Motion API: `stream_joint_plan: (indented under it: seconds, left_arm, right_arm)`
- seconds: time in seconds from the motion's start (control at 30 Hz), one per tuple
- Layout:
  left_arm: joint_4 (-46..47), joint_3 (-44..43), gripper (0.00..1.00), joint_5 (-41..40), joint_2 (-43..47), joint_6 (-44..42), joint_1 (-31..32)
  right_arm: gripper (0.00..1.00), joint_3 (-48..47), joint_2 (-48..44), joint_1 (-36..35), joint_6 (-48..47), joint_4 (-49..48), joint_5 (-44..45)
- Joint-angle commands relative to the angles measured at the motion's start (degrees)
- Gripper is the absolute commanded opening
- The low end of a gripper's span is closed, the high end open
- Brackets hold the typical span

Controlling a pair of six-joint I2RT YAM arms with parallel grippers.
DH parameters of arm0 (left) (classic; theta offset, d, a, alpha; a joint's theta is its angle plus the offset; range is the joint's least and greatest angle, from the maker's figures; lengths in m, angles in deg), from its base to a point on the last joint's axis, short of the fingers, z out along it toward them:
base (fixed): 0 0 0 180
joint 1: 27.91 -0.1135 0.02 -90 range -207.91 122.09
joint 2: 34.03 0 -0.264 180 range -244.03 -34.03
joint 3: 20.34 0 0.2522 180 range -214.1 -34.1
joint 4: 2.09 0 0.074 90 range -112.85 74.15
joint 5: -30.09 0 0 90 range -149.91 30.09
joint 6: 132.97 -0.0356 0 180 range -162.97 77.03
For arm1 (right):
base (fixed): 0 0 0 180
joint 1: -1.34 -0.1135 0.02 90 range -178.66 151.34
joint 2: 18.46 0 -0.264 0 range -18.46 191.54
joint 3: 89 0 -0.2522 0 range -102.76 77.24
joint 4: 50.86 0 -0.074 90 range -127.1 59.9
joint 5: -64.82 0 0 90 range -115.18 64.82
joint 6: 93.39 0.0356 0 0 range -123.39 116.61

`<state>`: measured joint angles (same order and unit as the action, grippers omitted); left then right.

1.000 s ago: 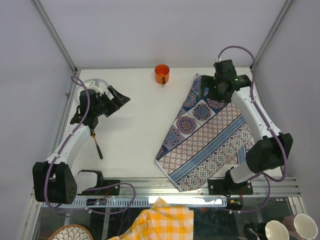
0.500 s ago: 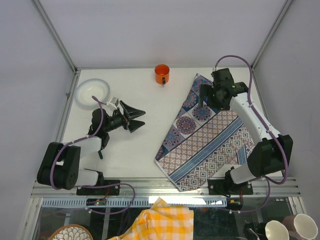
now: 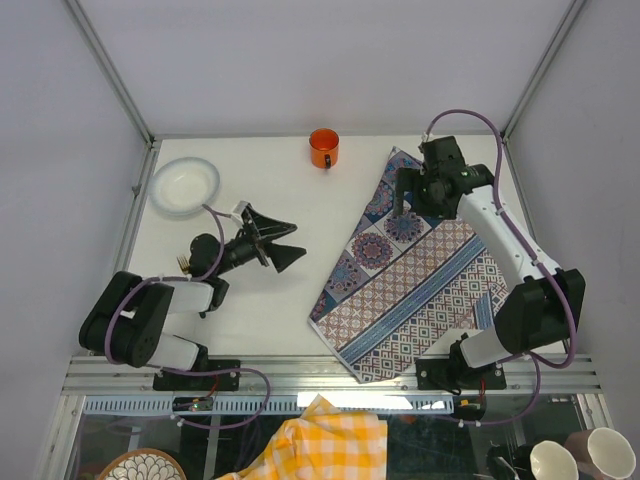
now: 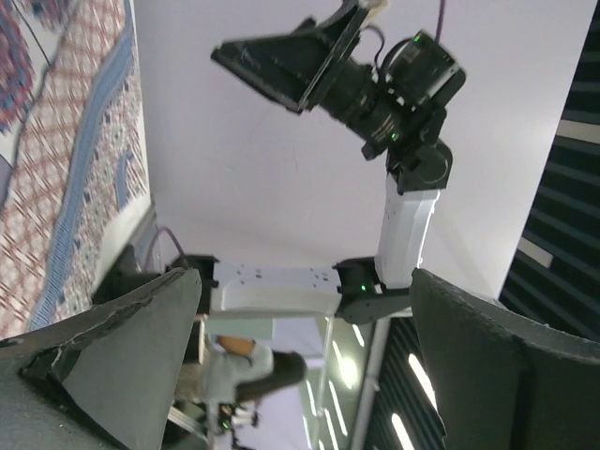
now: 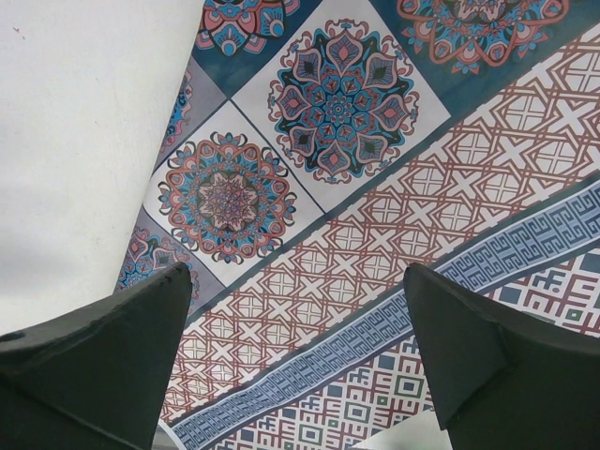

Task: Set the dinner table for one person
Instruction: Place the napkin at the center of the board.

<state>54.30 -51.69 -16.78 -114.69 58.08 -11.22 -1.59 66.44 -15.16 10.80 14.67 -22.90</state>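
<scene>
The left gripper point(image 3: 297, 240) and right gripper point(image 5: 295, 281) hover released over the dinner table point(image 3: 290, 180).

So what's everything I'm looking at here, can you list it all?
table: one, white, under everything
patterned cloth: one, blue and purple, lying askew on the table's right side
mug: one, orange, middle of the far edge
dish: one, white, far left corner
checked cloth: one, yellow and white, below the near edge
cups: at least two, pale, below the near right corner
left gripper: one, black, open, over bare table
right gripper: one, black, open, above the patterned cloth
</scene>
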Motion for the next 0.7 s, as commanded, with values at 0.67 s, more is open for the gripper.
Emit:
stream_joint_plan:
  seconds: [0.67]
  left_arm:
    - [-11.6,-19.0,0.99,-5.9,-1.4,-8.7,12.8]
  right_arm:
    - [0.99,0.2,-4.4,-2.2,0.3,-2.3,1.5]
